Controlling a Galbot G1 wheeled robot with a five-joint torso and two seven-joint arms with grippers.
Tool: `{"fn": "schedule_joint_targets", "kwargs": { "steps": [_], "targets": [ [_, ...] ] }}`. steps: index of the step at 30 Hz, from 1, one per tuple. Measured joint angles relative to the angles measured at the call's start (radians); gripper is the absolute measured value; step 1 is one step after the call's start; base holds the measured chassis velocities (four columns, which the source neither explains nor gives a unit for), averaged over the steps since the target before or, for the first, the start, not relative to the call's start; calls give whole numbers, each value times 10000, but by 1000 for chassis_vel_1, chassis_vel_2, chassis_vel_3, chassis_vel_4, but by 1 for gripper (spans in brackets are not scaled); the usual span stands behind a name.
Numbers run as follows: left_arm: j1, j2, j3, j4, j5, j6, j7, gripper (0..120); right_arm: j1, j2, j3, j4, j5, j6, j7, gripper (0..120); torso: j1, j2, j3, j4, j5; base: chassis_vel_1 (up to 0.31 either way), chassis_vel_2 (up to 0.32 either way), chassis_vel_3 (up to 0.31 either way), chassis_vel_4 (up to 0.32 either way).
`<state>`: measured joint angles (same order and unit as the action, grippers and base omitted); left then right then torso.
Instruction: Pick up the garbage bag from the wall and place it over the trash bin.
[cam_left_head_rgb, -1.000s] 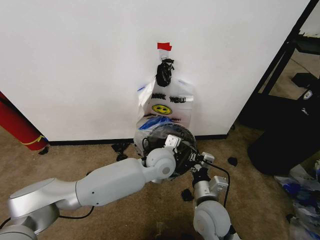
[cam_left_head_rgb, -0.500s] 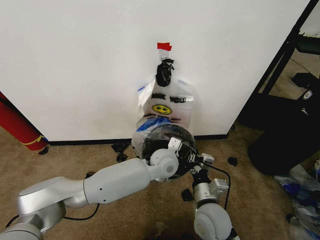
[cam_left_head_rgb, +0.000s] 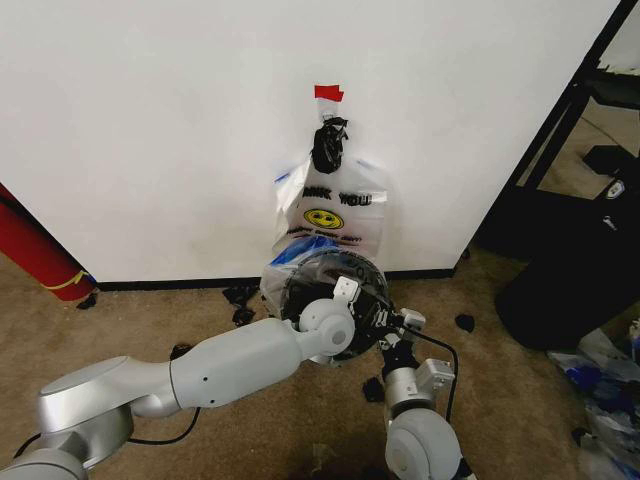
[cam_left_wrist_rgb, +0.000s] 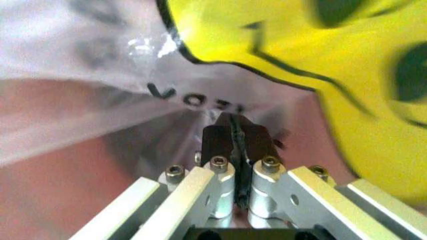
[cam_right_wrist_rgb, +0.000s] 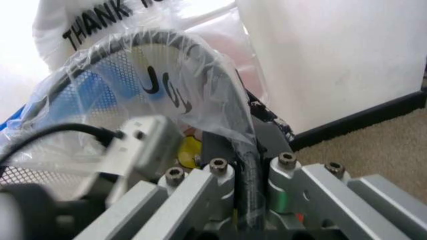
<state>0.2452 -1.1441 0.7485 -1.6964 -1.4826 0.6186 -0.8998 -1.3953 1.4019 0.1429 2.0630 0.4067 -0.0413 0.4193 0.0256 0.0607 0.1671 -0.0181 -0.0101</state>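
The trash bin (cam_left_head_rgb: 310, 280), round with black mesh, sits tipped toward me on the carpet at the foot of the wall (cam_left_head_rgb: 150, 120). A garbage bag (cam_left_head_rgb: 300, 250) with blue stripes lies stretched over its rim. More bags alike (cam_left_head_rgb: 335, 205) hang from a hook under red tape (cam_left_head_rgb: 328, 93). My left gripper (cam_left_wrist_rgb: 233, 127) is inside the bag, shut on its plastic beside the yellow smiley (cam_left_wrist_rgb: 373, 60). My right gripper (cam_right_wrist_rgb: 241, 150) is shut on the bin's rim (cam_right_wrist_rgb: 200, 50) at the near right side (cam_left_head_rgb: 388, 335), with bag film (cam_right_wrist_rgb: 200, 85) wrapped over that rim.
A red cylinder (cam_left_head_rgb: 35, 245) leans at the left by the black baseboard (cam_left_head_rgb: 170, 284). A big black bag (cam_left_head_rgb: 570, 270) and a black frame (cam_left_head_rgb: 560, 110) stand at the right. Loose plastic bags (cam_left_head_rgb: 600, 385) lie at the right edge. Black scraps (cam_left_head_rgb: 465, 322) dot the carpet.
My left arm has pushed a little farther forward into the bin. The bag's film has spread slightly more over the left of the rim. The right gripper has shifted slightly left with the rim.
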Motion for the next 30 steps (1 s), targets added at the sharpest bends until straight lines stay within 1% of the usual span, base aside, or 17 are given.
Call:
{"fn": "schedule_joint_targets", "kwargs": {
  "steps": [2,4,8,14,23,25,30],
  "targets": [
    [-102,176,22,-349,-440,233,-15,0,35,-24,-2,0,0,0,0,0,0,0,0,0,0,0,0,0,0],
    [-132,214,47,-409,-651,433,-15,0,47,-31,-13,0,0,0,0,0,0,0,0,0,0,0,0,0,0],
    [-102,127,33,-282,-979,755,-6,0,22,-64,-42,43,-14,0,0,0,0,0,0,0,0,0,0,0,0],
    [41,-2,-82,-135,-1185,855,227,0,-41,-91,-41,80,-33,0,-3,0,0,0,0,0,0,0,0,0,0],
    [353,-471,-562,428,-1248,322,456,0,-121,-14,-66,159,-61,4,-18,0,0,0,0,-1,0,0,0,0,0],
    [468,-567,-605,667,-955,251,455,0,-142,-14,-91,192,-62,4,-19,0,0,0,0,-1,0,0,0,0,0],
    [584,-447,-714,628,-498,36,471,0,-133,-45,-62,193,-60,4,-20,0,0,0,0,-1,-1,0,0,0,0]
  ]
}}
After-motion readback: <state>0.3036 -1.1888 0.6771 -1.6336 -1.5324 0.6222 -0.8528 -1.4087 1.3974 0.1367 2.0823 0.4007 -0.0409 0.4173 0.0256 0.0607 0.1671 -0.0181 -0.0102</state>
